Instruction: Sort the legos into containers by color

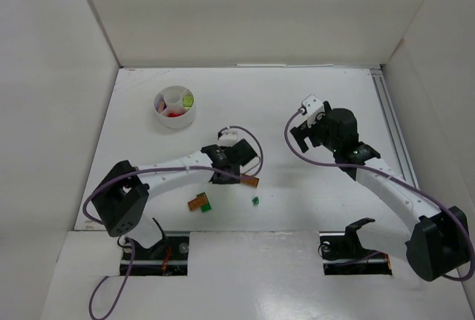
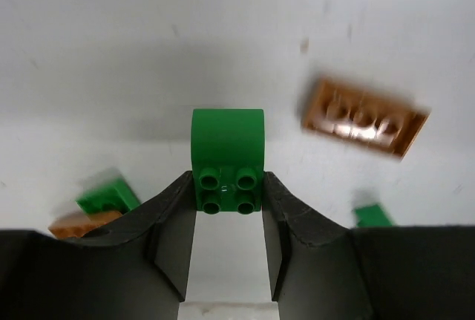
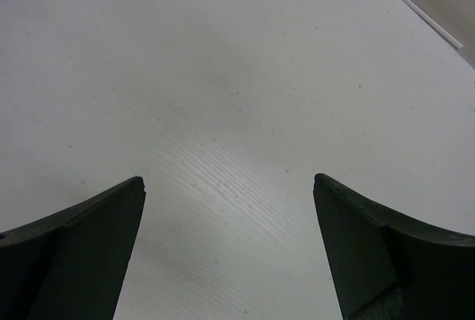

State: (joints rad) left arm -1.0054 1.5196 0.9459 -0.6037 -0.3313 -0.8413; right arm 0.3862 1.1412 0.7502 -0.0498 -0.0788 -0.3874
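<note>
Closed narrow on a green brick [image 2: 227, 142] with the left gripper [image 2: 228, 190]: dark fingers [image 2: 172, 216] pressed against both of its sides, four studs facing the wrist camera, rounded end pointing away. Lifted a little off the white table [image 2: 148, 53]. Beyond and to the right in the wrist view, a brown-orange plate [image 2: 364, 116], blurred; at lower left a green piece [image 2: 107, 197] touching an orange piece [image 2: 78, 223]; at lower right a small green bit [image 2: 371, 216]. Seen from above, left arm [image 1: 171, 165] stretched low from its base toward the table's middle, wrist bent down just beside the brown-orange plate. Spread wide and holding nothing, the right gripper [image 3: 228, 201], over bare table; right arm [image 1: 386, 183] reaching forward and inward, well apart from the legos. At the back left, the round white dish [image 1: 165, 120], well apart from both grippers: red pieces in a near compartment, a yellow-green one on its right side.
</note>
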